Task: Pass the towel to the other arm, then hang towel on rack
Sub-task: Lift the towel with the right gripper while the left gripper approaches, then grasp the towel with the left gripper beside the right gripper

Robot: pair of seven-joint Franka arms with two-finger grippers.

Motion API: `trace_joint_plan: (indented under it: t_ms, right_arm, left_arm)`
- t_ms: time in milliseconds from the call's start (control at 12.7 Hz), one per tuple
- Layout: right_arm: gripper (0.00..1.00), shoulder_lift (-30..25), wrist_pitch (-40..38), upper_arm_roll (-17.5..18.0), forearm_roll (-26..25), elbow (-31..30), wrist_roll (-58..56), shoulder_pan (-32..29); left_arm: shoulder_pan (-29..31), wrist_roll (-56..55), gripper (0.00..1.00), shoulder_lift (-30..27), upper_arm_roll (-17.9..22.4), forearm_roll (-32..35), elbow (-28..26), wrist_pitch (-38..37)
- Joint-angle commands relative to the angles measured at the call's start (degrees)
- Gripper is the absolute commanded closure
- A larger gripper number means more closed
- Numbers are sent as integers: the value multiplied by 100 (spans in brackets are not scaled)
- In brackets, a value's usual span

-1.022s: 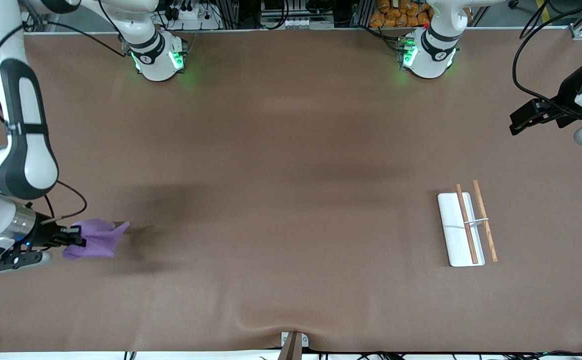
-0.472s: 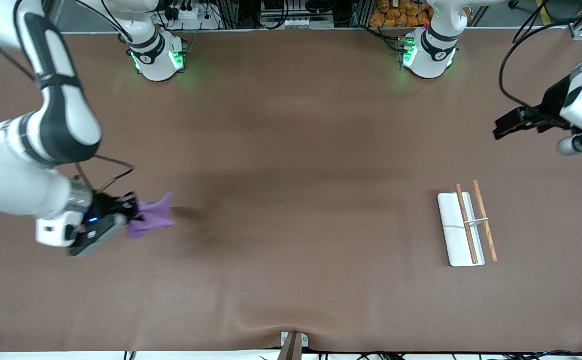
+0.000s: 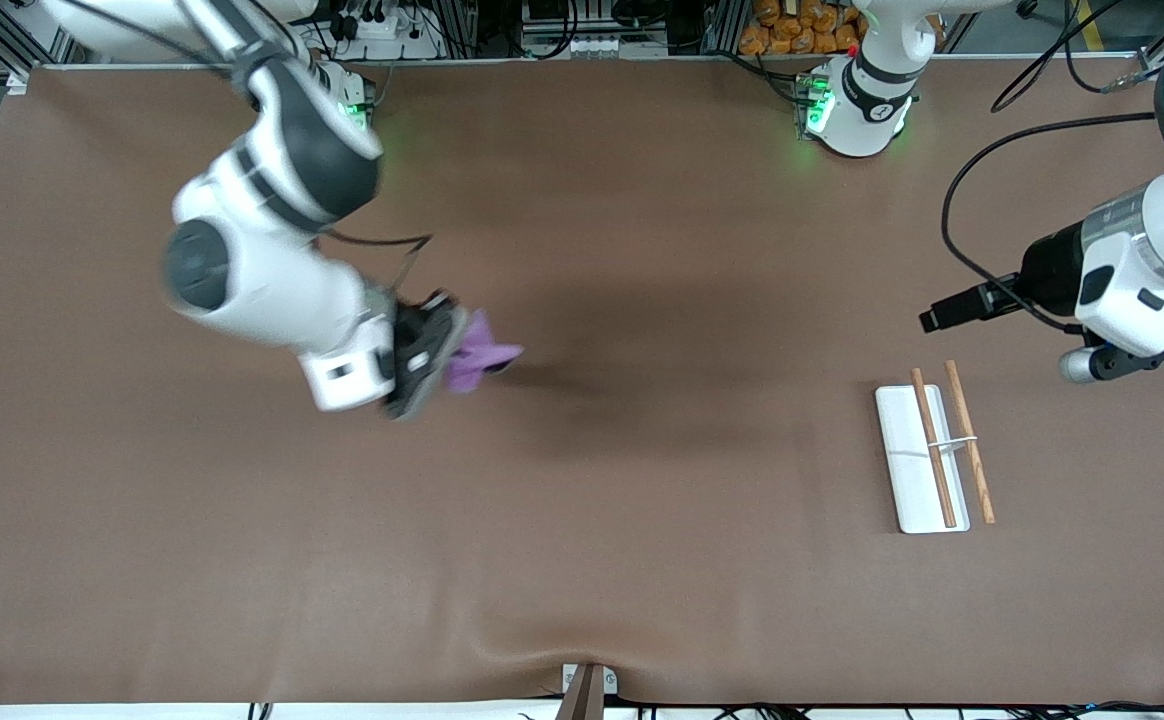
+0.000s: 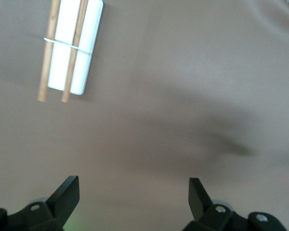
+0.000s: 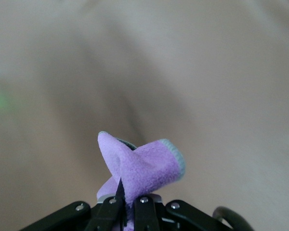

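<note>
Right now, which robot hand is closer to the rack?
The left. The left hand hovers open high above the table beside the rack. The right hand is far off mid-table, holding the towel.

1. Right gripper (image 3: pixel 449 345) up over the table (image 3: pixel 582 560), pinching the purple towel (image 3: pixel 477 358).
2. Left gripper (image 3: pixel 932 318) hangs over the table near the rack (image 3: pixel 917 460).
3. Rack sits flat toward the left arm's end.

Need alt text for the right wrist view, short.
The right gripper is shut on a crumpled lilac towel, which sticks up from between its black fingers. Below it lies a blurred brown table, with nothing else in view.
</note>
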Motion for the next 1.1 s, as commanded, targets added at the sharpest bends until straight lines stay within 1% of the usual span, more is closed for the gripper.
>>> trace_joint_plan:
  t_ms: [0, 79, 157, 236, 393, 629, 786, 865, 1022]
  right_arm:
    - [100, -123, 187, -6, -29, -30, 483, 595]
    - [100, -115, 309, -6, -38, 14, 912, 902]
    - [100, -106, 580, -6, -29, 23, 1204, 1210]
    - [100, -97, 870, -14, -29, 23, 1372, 1465]
    - [100, -62, 1075, -14, -38, 32, 1452, 1774]
    - [100, -44, 1356, -14, -12, 23, 1461, 1995]
    - [100, 52, 1356, -23, 23, 23, 1557, 1995]
    - [100, 52, 1356, -23, 15, 23, 1575, 1995]
    - [100, 61, 1365, -23, -3, 23, 1576, 1995]
  left_arm:
    - [-19, -721, 0, 127, -15, -534, 133, 101]
    - [-36, -951, 0, 206, -15, -746, 133, 101]
    - [-97, -1005, 0, 241, -15, -800, 89, 101]
    - [-176, -1032, 0, 329, -15, -809, 28, 92]
    - [-361, -1390, 0, 426, -15, -800, -165, 22]
    - [-449, -1682, 0, 409, -15, -765, -437, -434]
    - [-519, -1822, 0, 278, -32, -774, -806, -497]
    - [-528, -2032, 0, 216, -67, -774, -921, -497]
    - [-703, -2864, 0, 259, -278, -783, -966, -462]
